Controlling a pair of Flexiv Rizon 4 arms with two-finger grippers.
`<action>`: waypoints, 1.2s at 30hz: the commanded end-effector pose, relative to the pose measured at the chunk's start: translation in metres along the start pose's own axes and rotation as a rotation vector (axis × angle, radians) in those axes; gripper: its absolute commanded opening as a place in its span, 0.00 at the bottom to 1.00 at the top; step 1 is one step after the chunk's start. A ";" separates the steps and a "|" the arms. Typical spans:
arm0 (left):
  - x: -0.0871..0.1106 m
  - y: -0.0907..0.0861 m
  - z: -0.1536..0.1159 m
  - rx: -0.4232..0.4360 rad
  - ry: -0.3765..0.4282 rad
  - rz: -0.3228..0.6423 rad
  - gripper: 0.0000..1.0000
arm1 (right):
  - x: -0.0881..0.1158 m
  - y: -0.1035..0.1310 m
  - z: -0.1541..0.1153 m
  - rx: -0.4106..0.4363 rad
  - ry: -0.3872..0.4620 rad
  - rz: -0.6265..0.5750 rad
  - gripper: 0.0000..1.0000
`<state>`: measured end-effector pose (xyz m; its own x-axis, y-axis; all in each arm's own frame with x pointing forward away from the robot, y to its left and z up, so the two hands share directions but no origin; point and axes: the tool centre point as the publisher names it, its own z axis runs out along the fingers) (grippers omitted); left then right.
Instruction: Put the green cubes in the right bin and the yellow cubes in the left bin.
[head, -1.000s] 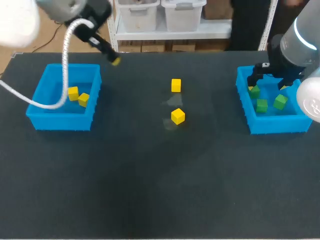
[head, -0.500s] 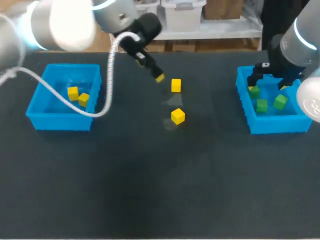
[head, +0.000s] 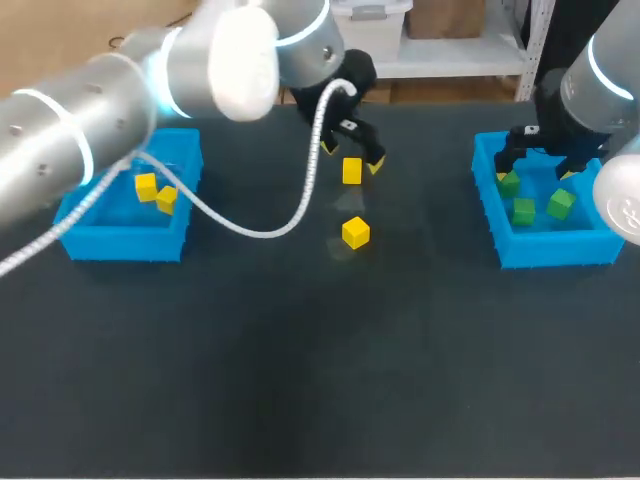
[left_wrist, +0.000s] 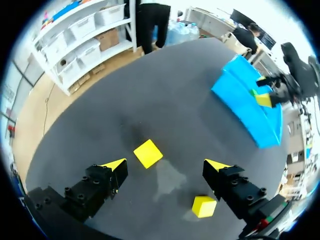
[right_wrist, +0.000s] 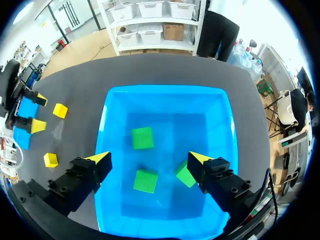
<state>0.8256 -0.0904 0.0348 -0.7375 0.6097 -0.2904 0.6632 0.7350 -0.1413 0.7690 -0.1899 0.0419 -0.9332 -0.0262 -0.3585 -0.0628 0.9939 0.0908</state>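
Left fingers (left_wrist: 114, 165) stand wide open and hold nothing. The far yellow cube (left_wrist: 148, 153) lies on the tabletop (head: 300, 380) between the two tips, touching neither. The near yellow cube (left_wrist: 204, 206) lies just nearer on the tabletop, under the right-hand finger in the wrist view.

One second ago the left arm (head: 150, 80) hung just beyond the far right corner of the left bin (head: 125, 245). Half a second ago it was midway across. It now reaches past the middle of the tabletop to the far yellow cube. Neither loose cube has shifted. The two yellow cubes (head: 156, 192) in the left bin lie as before.

Right fingers (right_wrist: 98, 160) are also spread wide and hold nothing. They hang over the right bin (head: 550, 250), above its three green cubes (right_wrist: 142, 137). The right arm (head: 600, 90) has kept its position throughout.
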 end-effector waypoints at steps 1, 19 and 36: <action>-0.022 0.006 0.025 -0.007 0.142 -0.026 1.00 | 0.003 0.000 -0.001 0.004 -0.007 0.001 1.00; -0.009 0.031 0.051 -0.108 0.214 -0.080 1.00 | 0.003 0.000 -0.001 0.004 -0.007 0.001 1.00; -0.007 0.020 0.046 -0.083 0.150 -0.054 0.00 | 0.003 0.000 -0.001 0.004 -0.007 0.001 1.00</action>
<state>0.8464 -0.0901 -0.0146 -0.7957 0.5794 -0.1764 0.5973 0.7989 -0.0705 0.7690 -0.1899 0.0419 -0.9332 -0.0261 -0.3585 -0.0627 0.9939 0.0907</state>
